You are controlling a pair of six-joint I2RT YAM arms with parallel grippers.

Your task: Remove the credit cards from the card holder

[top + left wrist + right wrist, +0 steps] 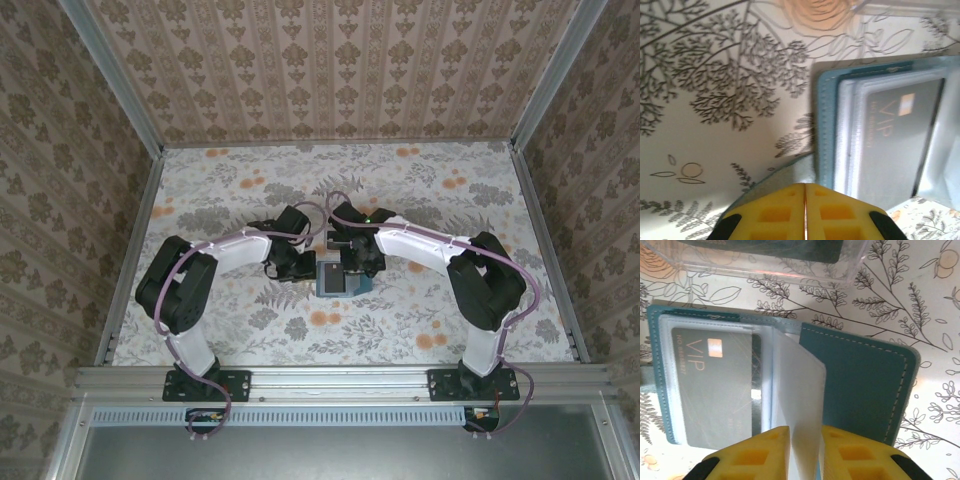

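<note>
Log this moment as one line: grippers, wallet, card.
left gripper: shut, at wallet edge | right gripper: part open around clear sleeve | wallet: open on table | dark card: in pocket, not yet out

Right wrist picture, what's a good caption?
Right claw is parted around a clear sleeve of the open teal card holder, VIP card inside.

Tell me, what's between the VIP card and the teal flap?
A clear plastic sleeve stands between them, seen in the right wrist view.

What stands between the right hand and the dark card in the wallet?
A clear pocket covers the dark card, which lies inside the open wallet. The right hand is parted around a loose plastic page beside it, not the card.
</note>
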